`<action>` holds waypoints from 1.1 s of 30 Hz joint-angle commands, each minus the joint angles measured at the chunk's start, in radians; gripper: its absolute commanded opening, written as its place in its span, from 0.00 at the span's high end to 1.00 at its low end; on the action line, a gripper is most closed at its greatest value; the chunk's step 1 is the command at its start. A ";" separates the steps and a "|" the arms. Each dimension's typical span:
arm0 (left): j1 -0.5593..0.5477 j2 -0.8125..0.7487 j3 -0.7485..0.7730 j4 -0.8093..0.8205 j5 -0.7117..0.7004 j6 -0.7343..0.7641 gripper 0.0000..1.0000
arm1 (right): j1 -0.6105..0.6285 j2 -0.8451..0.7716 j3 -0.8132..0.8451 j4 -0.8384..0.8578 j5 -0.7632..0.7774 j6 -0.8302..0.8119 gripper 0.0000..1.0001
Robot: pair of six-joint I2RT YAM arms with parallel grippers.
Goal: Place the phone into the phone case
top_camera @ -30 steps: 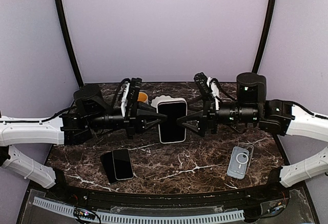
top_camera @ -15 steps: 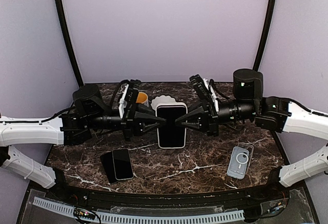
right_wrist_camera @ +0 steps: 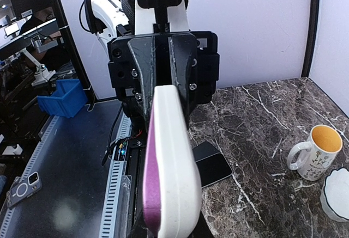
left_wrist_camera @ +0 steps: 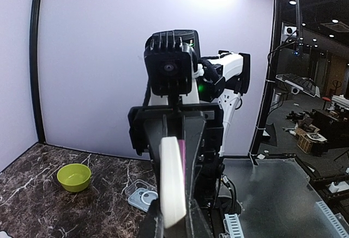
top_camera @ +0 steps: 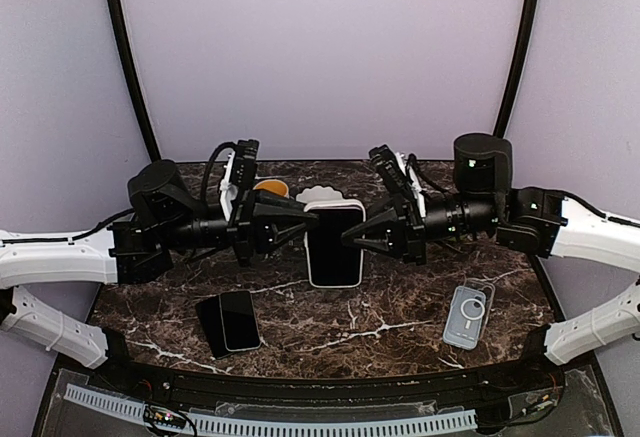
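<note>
Pinching one white-edged phone [top_camera: 334, 247] are left fingers [top_camera: 298, 223] and right fingers [top_camera: 366, 237]; one clear case [top_camera: 468, 315] lies apart.

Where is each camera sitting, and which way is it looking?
Top: above and behind the arms, looking down at the table; both arms show, left gripper and right gripper holding the phone.
Left wrist: on the left arm, facing the right arm; its own fingers show at the bottom.
Right wrist: on the right arm, facing the left arm; little of its fingers shows.
Both wrist views see the phone edge-on.

white-rimmed phone [top_camera: 333, 247], dark veined table [top_camera: 390, 322]
</note>
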 commanded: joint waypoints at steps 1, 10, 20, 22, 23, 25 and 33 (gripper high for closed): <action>-0.004 -0.026 -0.003 0.018 -0.013 0.047 1.00 | -0.003 -0.016 0.044 0.048 0.020 0.041 0.67; -0.004 -0.029 -0.010 0.034 -0.023 0.053 1.00 | -0.003 -0.007 0.041 0.071 0.033 0.060 0.63; -0.004 -0.028 -0.014 0.031 -0.013 0.057 1.00 | -0.003 -0.004 0.045 0.071 0.029 0.052 1.00; -0.004 -0.028 -0.014 0.030 -0.008 0.054 1.00 | -0.003 -0.009 0.045 0.071 0.033 0.052 1.00; -0.004 -0.027 -0.014 0.030 -0.007 0.054 1.00 | -0.003 -0.012 0.044 0.083 0.032 0.053 1.00; -0.004 -0.026 -0.016 0.029 -0.007 0.051 0.98 | -0.003 -0.019 0.045 0.105 0.033 0.056 1.00; -0.006 -0.008 -0.036 0.001 -0.063 0.042 0.69 | -0.003 -0.057 0.058 0.148 0.024 0.064 1.00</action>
